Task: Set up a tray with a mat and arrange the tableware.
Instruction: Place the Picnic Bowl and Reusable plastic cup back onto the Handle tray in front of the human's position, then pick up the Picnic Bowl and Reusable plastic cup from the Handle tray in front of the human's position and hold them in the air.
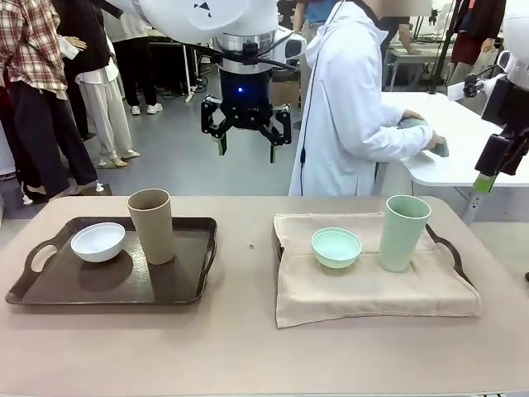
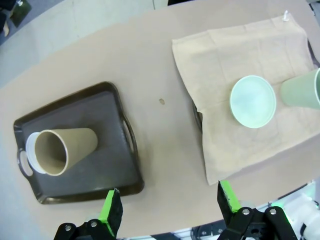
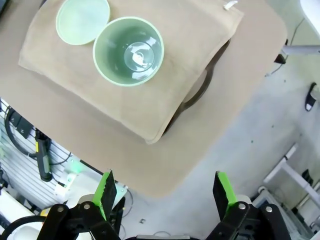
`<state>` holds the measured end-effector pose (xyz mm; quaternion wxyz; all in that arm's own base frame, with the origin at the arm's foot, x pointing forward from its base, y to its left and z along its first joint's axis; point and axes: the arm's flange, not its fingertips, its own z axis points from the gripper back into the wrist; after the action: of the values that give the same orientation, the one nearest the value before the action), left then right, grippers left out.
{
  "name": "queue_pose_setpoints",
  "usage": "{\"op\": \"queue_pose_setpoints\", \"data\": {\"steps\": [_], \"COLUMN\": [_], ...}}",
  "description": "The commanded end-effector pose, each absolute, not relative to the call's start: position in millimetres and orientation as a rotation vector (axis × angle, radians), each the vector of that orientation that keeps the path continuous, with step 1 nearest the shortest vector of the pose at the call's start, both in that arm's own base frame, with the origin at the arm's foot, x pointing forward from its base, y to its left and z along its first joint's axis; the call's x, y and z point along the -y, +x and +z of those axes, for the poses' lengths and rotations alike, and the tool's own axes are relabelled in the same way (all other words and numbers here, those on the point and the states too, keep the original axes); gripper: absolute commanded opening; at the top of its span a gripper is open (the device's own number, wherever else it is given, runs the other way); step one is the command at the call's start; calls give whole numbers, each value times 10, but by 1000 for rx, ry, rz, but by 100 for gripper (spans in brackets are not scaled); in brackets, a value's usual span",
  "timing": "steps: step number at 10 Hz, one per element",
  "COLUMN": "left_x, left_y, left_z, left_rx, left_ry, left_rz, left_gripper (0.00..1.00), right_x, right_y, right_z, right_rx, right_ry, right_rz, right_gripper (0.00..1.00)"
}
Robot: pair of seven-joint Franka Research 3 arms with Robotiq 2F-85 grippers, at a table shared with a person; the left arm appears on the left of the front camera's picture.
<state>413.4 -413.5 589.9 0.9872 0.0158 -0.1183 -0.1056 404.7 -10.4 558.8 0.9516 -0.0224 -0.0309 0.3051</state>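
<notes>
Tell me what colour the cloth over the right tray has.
The cloth is plain beige, with no pattern; it shows best in the left wrist view.

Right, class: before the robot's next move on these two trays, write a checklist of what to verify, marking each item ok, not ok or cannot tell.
1. Left gripper jaws open and empty: ok.
2. Right gripper jaws open and empty: ok.
3. Mat covers the right tray: ok.
4. Mint-green bowl and mint-green cup upright on mat: ok.
5. Mat under white bowl and tan cup on left tray: not ok, tray bare.
6. Person clear of this table: ok.
</notes>
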Motion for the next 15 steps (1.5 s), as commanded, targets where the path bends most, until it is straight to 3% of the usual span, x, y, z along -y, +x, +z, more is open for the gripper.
{"op": "queue_pose_setpoints", "data": {"steps": [1, 15], "left_x": [4127, 4127], "left_y": [4138, 4138], "left_z": [5918, 5918], "left_rx": [246, 246], "left_ry": [25, 25], "left_rz": [-208, -208], "left_gripper": [100, 100], "right_x": [98, 98], "right_y": [4065, 4065], "right_z": [5572, 5572], "right_rx": [72, 72], "right_ry": [-36, -36], "right_rz": [640, 640], "right_gripper": [100, 100]}}
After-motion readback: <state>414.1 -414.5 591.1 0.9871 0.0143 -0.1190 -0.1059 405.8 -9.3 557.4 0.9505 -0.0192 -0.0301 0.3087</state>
